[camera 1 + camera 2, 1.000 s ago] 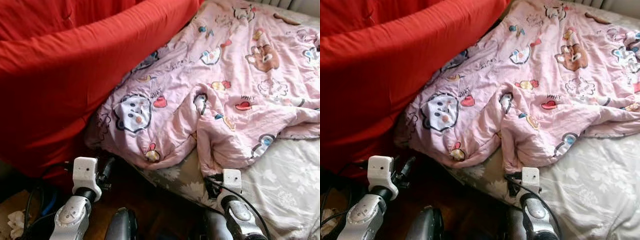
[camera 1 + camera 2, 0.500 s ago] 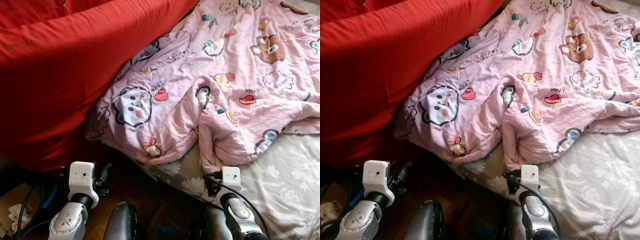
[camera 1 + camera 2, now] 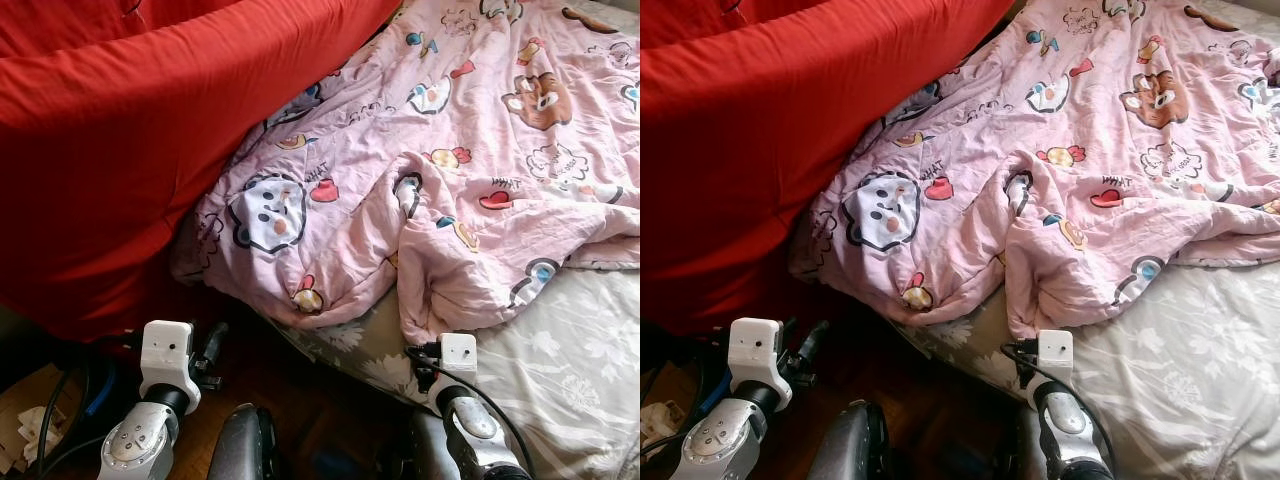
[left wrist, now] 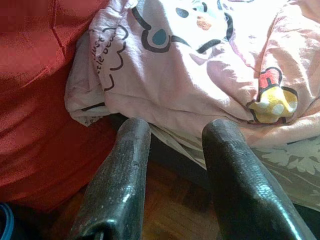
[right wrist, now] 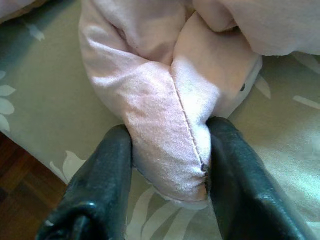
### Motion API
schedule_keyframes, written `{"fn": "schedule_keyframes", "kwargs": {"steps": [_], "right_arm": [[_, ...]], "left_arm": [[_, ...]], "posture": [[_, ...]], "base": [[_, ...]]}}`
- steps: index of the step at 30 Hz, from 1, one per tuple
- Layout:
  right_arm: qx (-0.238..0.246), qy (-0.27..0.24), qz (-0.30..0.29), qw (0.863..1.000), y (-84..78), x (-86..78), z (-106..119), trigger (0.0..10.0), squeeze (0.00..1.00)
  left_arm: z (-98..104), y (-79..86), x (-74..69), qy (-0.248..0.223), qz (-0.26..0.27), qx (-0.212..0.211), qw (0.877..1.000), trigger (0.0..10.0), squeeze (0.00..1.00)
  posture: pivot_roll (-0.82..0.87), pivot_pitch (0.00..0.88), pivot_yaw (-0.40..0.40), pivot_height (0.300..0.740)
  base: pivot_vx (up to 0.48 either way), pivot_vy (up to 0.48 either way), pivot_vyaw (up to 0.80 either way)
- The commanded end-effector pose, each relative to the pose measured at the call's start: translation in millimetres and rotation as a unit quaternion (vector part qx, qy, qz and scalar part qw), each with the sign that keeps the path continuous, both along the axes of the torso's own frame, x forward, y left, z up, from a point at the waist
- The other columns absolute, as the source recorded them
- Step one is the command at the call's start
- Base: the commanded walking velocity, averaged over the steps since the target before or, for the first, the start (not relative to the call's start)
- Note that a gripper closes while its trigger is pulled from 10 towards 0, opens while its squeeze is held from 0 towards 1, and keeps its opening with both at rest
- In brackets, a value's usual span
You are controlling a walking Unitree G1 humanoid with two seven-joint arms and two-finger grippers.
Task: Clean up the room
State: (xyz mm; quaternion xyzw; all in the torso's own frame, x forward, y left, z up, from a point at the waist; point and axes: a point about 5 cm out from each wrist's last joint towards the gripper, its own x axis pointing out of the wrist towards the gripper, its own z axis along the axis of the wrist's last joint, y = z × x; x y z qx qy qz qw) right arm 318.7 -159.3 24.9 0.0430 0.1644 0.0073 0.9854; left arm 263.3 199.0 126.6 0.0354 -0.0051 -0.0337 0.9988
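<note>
Little moved since earlier; right pincer (image 5: 167,150) open around pink quilt (image 5: 170,125) fold; left pincer (image 4: 175,145) wide, below quilt edge.

A rumpled pink cartoon-print quilt (image 3: 450,180) lay across the bed (image 3: 560,370), its corner drooping over the floral sheet's edge. A red cover (image 3: 130,150) rose beside it. The left silver arm reached low over the wooden floor (image 3: 300,400), the right over the bed.

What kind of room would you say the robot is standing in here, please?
Most likely a bedroom: a rumpled pink cartoon-print quilt lies over a floral bed sheet, beside a large red bedding pile, with wooden floor at the bed's edge. The right gripper is open around a quilt fold.
</note>
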Motion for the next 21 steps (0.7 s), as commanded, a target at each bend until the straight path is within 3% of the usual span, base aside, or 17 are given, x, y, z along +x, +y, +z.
{"fn": "schedule_keyframes", "kwargs": {"steps": [1, 13, 17, 21], "right_arm": [[0.01, 0.021, 0.004, 1.0, 3.4, -7.9, -10.0, 0.0, 0.0], [0.031, 0.008, -0.01, 0.999, 0.2, -2.5, -3.7, 0.0, 0.0], [0.038, -0.016, -0.016, 0.999, -3.7, 2.5, 4.3, 0.0, 0.0], [0.038, -0.04, -0.034, 0.998, -18.0, 1.0, 7.5, 0.0, 0.0]], "left_arm": [[-9.4, 3.8, -2.7, 0.022, 0.01, -0.001, 1.0, 10.0, 0.0], [-13.3, 7.7, 6.2, 0.021, 0.025, -0.003, 0.999, 10.0, 0.0], [-28.1, 12.3, 8.7, 0.035, 0.039, -0.006, 0.999, 10.0, 0.0], [-44.7, 12.5, 12.6, 0.053, 0.05, -0.012, 0.997, 10.0, 0.0]], "posture": [[0.15, 0.326, 0.038, 0.588], [0.15, 0.265, 0.016, 0.588], [0.12, 0.216, 0.003, 0.588], [0.09, 0.15, -0.016, 0.588]], "base": [[0.0, 0.0, 0.0], [0.0, 0.0, 0.0], [0.0, 0.0, 0.0], [0.0, 0.0, 0.0]]}}
